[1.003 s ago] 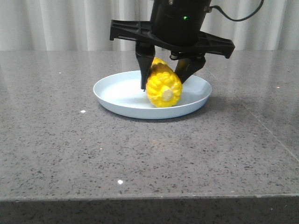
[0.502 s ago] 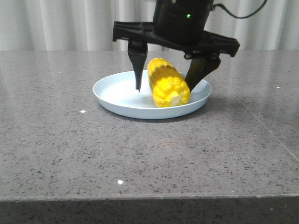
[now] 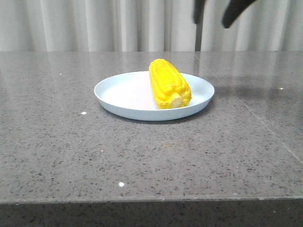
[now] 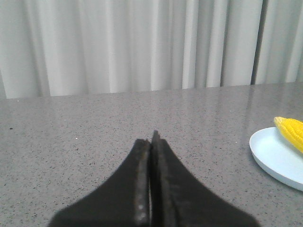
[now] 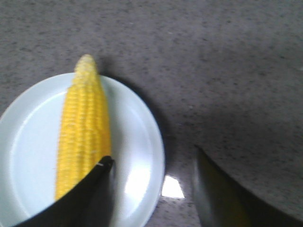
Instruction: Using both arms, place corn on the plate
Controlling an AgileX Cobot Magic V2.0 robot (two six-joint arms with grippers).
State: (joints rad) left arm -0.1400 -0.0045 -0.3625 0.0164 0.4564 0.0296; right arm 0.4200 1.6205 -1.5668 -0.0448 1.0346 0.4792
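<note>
The yellow corn (image 3: 168, 85) lies on the pale blue plate (image 3: 118, 94) at the table's middle, stub end toward the front. It also shows in the right wrist view (image 5: 84, 132) on the plate (image 5: 137, 156). My right gripper (image 3: 215, 12) is open and empty, high above the plate's right side, only its fingertips showing at the top edge of the front view; in its own view (image 5: 154, 158) it hangs over the plate's rim. My left gripper (image 4: 150, 142) is shut and empty, high over bare table well left of the plate (image 4: 274, 156) and the corn (image 4: 291, 132).
The grey speckled table (image 3: 142, 156) spreads all round the plate. A white curtain (image 3: 94, 23) hangs behind the far edge. The front table edge runs along the bottom of the front view.
My right gripper opened off the corn and rose up and to the right, nearly out of the front view. The corn rolled slightly right and now lies still on the plate.
</note>
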